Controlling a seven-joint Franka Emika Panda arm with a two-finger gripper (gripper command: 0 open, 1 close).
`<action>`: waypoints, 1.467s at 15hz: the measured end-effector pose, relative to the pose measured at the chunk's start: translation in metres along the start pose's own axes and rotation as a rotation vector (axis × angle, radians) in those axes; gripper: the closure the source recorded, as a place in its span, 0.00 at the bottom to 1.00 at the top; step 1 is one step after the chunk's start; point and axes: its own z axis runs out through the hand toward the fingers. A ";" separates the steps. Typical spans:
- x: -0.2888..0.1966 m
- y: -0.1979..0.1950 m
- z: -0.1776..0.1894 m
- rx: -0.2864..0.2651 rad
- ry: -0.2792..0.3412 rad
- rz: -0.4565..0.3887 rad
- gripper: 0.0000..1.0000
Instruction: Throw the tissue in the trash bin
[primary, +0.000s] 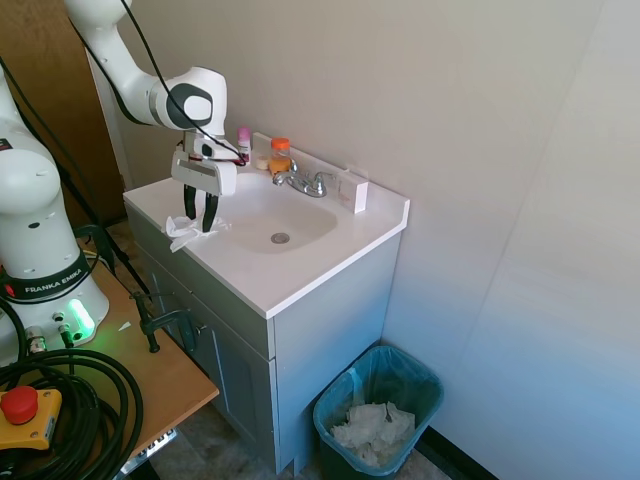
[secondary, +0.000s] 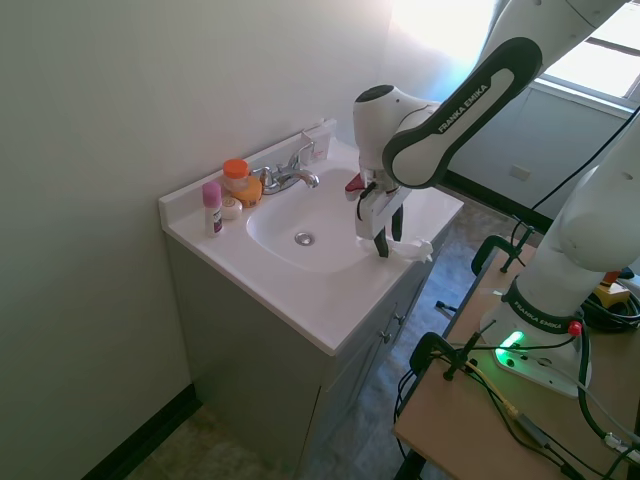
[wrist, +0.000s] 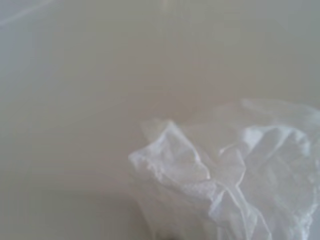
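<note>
The tissue (primary: 182, 234) is a crumpled white sheet lying on the white vanity counter (primary: 330, 255), at its front edge on my side of the basin. My gripper (primary: 199, 222) points down at a slight tilt over it, fingers apart and open, tips level with the tissue. In the second exterior view the tissue (secondary: 416, 250) pokes out beside the gripper (secondary: 384, 246). In the wrist view the tissue (wrist: 225, 185) shows close up. The teal trash bin (primary: 425, 385) stands on the floor to the right of the vanity, lined with a clear bag, with crumpled white tissues (primary: 372, 430) inside.
A chrome faucet (primary: 305, 182), an orange-capped bottle (primary: 280, 155), a pink bottle (primary: 243, 143) and a white box (primary: 352, 190) line the back of the counter. The sink basin (primary: 280, 225) lies ahead of the gripper. A wooden table (primary: 170, 375) stands against the vanity's front left.
</note>
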 end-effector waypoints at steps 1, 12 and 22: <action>0.000 0.000 0.000 0.002 0.002 0.002 1.00; 0.011 0.003 -0.013 0.050 0.020 0.038 1.00; 0.117 0.143 -0.156 0.376 0.162 0.289 1.00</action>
